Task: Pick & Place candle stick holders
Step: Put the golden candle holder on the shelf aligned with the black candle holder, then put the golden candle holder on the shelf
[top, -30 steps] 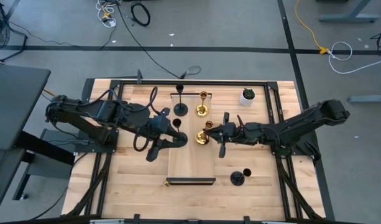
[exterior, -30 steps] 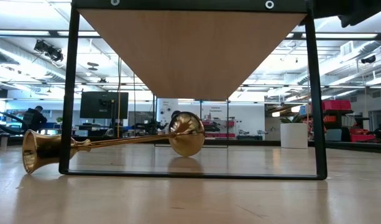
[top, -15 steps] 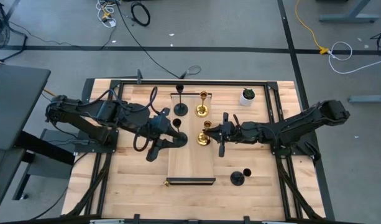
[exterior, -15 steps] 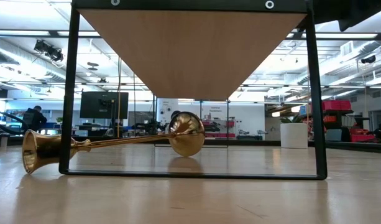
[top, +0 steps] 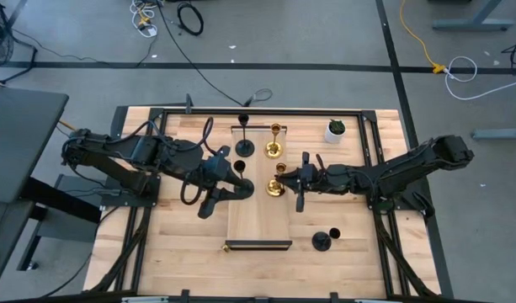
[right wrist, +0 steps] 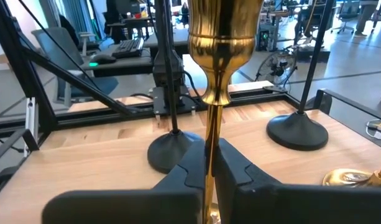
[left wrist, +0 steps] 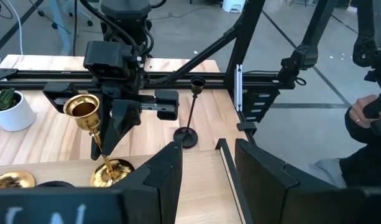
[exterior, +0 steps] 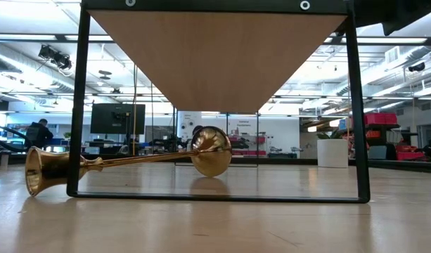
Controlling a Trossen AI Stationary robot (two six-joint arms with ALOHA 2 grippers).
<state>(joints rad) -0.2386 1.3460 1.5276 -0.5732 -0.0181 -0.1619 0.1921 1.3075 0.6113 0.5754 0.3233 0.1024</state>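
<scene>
My right gripper is shut on a gold candle stick holder at the right edge of the raised wooden board. My left gripper is open and empty at the board's left edge, its fingers in the air well above the board. A second gold holder and a black holder stand on their bases at the board's far end. Another black holder stands on the table at the near right. A third gold holder lies on its side under the board. My right gripper pinches the gold holder's thin stem, below the cup, between its two fingers. The fingers come level from the table's right side and lie across the stem. The holder stands nearly upright; its base is at the board's surface, touching or not I cannot tell.
A small white pot with a green plant stands at the far right. The board sits on a black metal frame above the table. Black rails run along the far side. A person's hand shows beyond the table.
My right gripper has edged a little toward the table's left edge with the gold holder, which stays upright.
</scene>
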